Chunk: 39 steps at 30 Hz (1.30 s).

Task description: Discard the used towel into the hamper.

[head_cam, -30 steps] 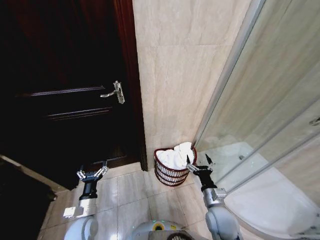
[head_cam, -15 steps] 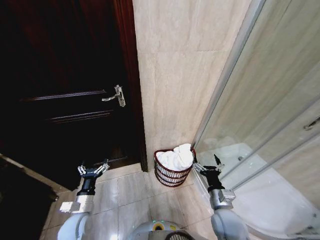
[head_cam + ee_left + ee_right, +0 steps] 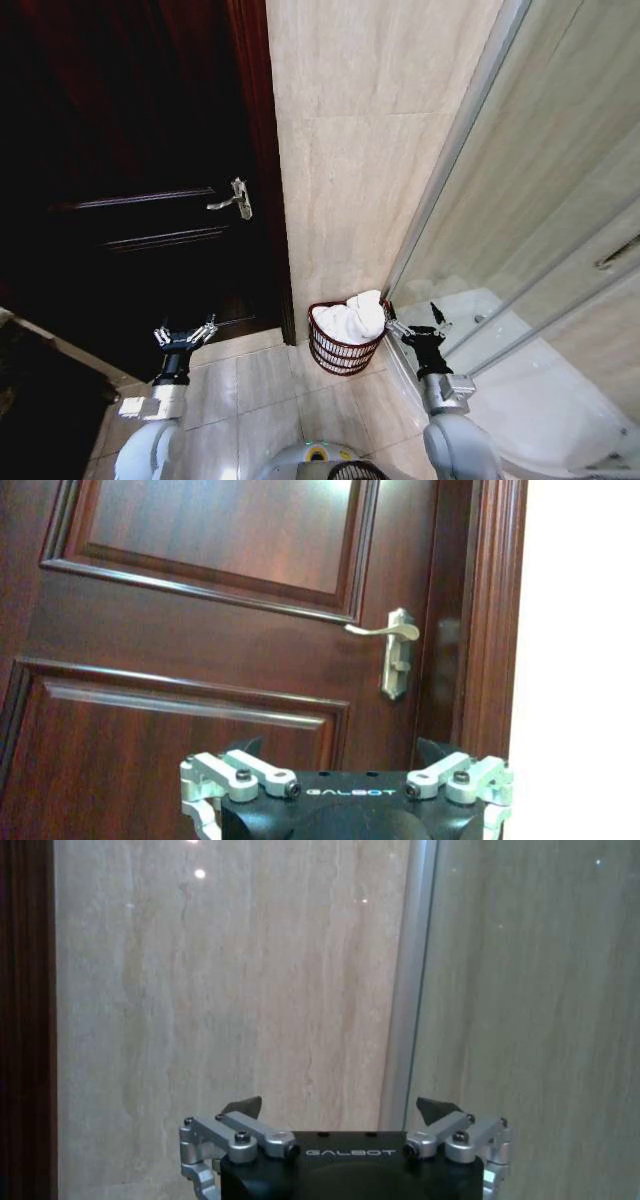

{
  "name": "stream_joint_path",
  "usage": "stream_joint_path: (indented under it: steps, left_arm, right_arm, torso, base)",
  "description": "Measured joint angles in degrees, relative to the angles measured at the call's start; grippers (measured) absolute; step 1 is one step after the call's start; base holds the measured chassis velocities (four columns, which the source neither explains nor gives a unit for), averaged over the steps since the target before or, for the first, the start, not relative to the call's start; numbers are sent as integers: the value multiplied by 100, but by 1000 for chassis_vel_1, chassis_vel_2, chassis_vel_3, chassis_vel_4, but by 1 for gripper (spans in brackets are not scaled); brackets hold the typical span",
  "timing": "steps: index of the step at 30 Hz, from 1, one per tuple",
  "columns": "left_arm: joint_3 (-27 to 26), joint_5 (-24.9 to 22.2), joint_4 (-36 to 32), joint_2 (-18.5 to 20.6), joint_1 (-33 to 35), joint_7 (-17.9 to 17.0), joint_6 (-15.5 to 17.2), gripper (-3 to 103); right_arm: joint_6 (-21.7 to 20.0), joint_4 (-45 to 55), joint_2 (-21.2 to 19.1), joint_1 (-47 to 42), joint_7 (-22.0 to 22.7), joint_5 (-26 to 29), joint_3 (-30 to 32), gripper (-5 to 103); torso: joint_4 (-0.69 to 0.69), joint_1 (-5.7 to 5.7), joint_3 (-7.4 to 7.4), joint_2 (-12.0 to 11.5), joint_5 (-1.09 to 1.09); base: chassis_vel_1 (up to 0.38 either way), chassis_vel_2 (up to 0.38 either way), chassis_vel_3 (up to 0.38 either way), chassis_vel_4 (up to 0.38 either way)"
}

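Already we see the white towel point(image 3: 350, 318) heaped in the hamper point(image 3: 340, 350), which stands on the floor against the tiled wall point(image 3: 350, 180), between the dark door point(image 3: 140, 220) and the glass shower screen point(image 3: 540, 220); our right tool point(image 3: 416, 322) hangs just beside the rim with its fingers spread and empty, and our left tool point(image 3: 183, 334) is likewise spread and empty, well apart near the door. The towel rises above the rim and leans toward the right tool, so we judge the main risk is a fold sliding back out onto the floor. A careless move of the right arm could also clip the rim and tip the light hamper, or knock the glass.

Dark wooden door point(image 3: 130, 200), beige tiled wall point(image 3: 360, 150), glass shower screen point(image 3: 560, 180)
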Motion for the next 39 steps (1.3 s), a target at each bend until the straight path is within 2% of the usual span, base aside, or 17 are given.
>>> stream_joint_path:
  steps: [39]
  left_arm:
    - [-23, -26, -29, -42, -21, 100, -24, 100]
  right_arm:
    - [50, 132, 40, -108, 5, -39, 23, 100]
  torso:
    - [0, 527, 596, 1123, 0]
  base:
    - [0, 0, 0, 0]
